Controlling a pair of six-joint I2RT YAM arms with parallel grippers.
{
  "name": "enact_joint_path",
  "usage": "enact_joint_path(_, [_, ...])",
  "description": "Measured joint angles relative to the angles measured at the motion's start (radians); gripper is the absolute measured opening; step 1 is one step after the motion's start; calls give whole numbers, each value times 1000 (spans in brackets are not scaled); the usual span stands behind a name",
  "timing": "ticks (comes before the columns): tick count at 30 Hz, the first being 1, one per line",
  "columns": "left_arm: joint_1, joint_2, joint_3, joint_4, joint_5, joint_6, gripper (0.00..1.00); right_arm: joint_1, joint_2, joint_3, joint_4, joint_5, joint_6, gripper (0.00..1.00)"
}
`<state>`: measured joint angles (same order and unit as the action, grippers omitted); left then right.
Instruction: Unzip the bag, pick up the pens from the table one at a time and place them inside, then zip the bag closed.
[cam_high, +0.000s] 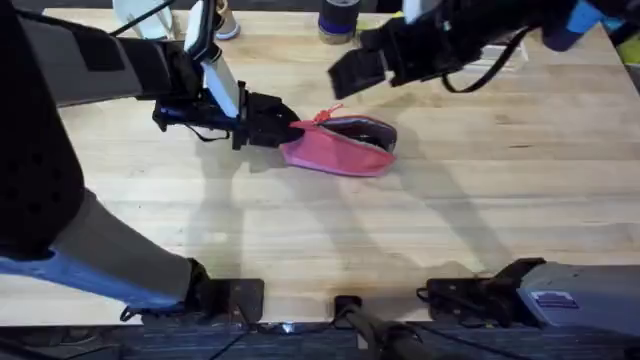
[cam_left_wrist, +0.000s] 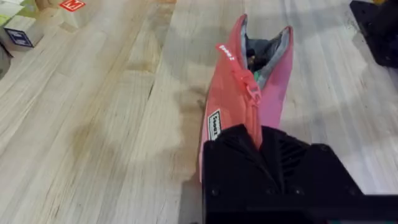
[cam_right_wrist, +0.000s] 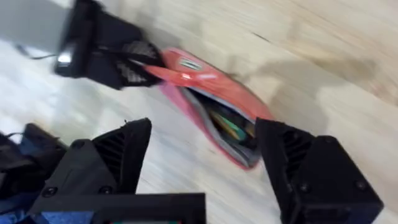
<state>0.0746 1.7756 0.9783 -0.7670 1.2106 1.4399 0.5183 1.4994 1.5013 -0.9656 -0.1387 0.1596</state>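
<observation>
While the pink pencil pouch (cam_high: 340, 148) was held upright near the middle of the wooden tabletop (cam_high: 480, 210), the left tool (cam_high: 285, 131) was clenched on the pouch's closed end, where the zipper track ran out. In the left wrist view the black fingers (cam_left_wrist: 249, 162) pinched the fabric of the pouch (cam_left_wrist: 245, 106) at that end, and the far end gaped, exposing grey lining. The right tool (cam_high: 358, 68) hung above the tabletop beyond the pouch, apart from it, its fingers (cam_right_wrist: 106, 162) spread wide and holding nothing. Through that gap the right wrist view showed the open mouth of the pouch (cam_right_wrist: 205, 99), with dark and greenish contents inside that could not be identified. The left tool (cam_right_wrist: 134, 62) gripped the pouch's opposite end.
</observation>
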Motion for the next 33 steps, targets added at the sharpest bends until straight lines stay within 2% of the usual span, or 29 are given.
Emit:
enact_joint_path(6, [0,0,0,0,0,0,43,53,0,0,55,-48,0,995])
enact_joint_path(14, [0,0,0,0,0,0,43,56,0,0,70,-61,0,995])
enact_joint_path(23, [0,0,0,0,0,0,42,56,0,0,114,-65,74,996])
enact_joint_path(26, [0,0,0,0,0,0,43,56,0,0,126,-64,143,996])
enact_joint_path(33, [0,0,0,0,0,0,43,56,0,0,135,-28,434,995])
